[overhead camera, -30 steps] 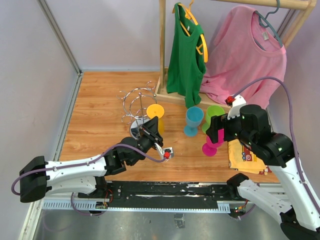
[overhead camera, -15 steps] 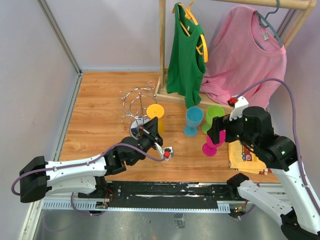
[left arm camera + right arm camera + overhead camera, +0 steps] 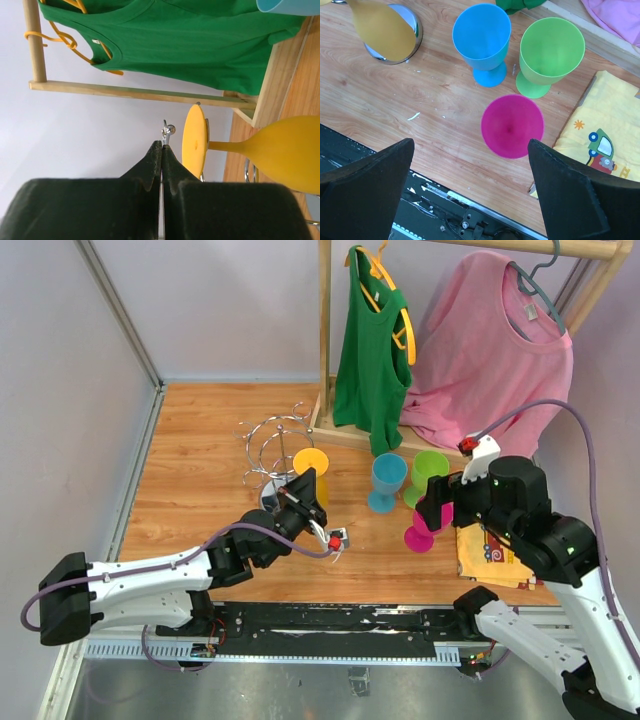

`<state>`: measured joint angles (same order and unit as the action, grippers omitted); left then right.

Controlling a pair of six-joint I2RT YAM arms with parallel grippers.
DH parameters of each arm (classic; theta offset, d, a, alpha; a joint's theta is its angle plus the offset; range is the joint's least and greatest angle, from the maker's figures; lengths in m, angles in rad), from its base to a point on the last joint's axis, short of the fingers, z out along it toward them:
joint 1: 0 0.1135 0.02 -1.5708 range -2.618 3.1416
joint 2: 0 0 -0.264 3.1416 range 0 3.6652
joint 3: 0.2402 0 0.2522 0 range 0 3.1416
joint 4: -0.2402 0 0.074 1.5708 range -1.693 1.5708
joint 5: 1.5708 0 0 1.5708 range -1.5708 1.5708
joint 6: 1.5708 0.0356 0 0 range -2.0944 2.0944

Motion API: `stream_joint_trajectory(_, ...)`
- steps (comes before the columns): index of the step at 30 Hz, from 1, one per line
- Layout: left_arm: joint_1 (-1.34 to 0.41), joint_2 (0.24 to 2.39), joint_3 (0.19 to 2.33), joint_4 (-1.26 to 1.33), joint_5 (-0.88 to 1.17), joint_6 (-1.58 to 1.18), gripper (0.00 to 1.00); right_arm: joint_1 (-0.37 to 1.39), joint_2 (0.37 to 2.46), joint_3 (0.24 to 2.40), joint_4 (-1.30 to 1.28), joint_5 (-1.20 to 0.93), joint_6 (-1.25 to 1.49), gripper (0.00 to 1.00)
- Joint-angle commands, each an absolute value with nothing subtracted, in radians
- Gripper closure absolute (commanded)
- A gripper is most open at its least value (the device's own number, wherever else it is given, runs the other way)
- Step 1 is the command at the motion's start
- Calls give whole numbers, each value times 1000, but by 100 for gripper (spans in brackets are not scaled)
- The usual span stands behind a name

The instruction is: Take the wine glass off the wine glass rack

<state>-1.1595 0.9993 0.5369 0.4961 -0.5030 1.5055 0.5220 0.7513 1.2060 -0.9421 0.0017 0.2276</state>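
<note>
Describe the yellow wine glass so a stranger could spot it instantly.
Find the wooden clothes rack at the back; by its left post stands a shiny silver wire rack. The yellow plastic wine glass hangs on it foot-up, while the blue goblet, green goblet and magenta goblet stand on the wooden table.

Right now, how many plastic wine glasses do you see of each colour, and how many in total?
Yellow wine glass: 1
Blue wine glass: 1
Green wine glass: 1
Magenta wine glass: 1
Total: 4
</note>
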Motion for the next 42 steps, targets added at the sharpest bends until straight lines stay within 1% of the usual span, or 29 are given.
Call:
stream_joint_trajectory(1, -1157, 971, 561, 508, -523, 1482, 100, 513, 737, 1193, -950, 19, 213, 2)
stream_joint_trajectory(3, -1168, 952, 540, 508, -530, 1481, 100, 514, 735, 1187, -950, 18, 213, 2)
stream_joint_trajectory(4, -1176, 940, 525, 508, -535, 1484, 96, 514, 734, 1183, -949, 20, 213, 2)
stream_joint_trajectory(5, -1186, 924, 510, 508, -537, 1489, 87, 513, 733, 1180, -950, 21, 214, 2)
stream_joint_trajectory(6, -1196, 908, 491, 508, -537, 1498, 73, 513, 732, 1175, -947, 23, 215, 2)
stream_joint_trajectory(7, -1204, 893, 473, 508, -539, 1509, 64, 514, 731, 1170, -945, 24, 215, 2)
stream_joint_trajectory(9, -1216, 871, 441, 508, -547, 1521, 54, 513, 728, 1152, -934, 26, 214, 2)
stream_joint_trajectory(14, -1220, 853, 405, 508, -551, 1528, 45, 513, 710, 1099, -900, 45, 226, 2)
stream_joint_trajectory(19, -1220, 864, 402, 515, -524, 1555, 44, 514, 682, 1049, -867, 83, 228, 2)
stream_joint_trajectory(27, -1218, 892, 403, 542, -517, 1602, 45, 513, 625, 942, -788, 95, 245, 2)
stream_joint_trajectory(31, -1219, 923, 404, 605, -514, 1638, 45, 513, 610, 886, -749, 96, 243, 2)
stream_joint_trajectory(37, -1219, 1013, 476, 641, -569, 1621, 46, 513, 631, 871, -703, 69, 220, 2)
stream_joint_trajectory(42, -1218, 1024, 479, 651, -574, 1625, 48, 513, 625, 878, -701, 65, 209, 2)
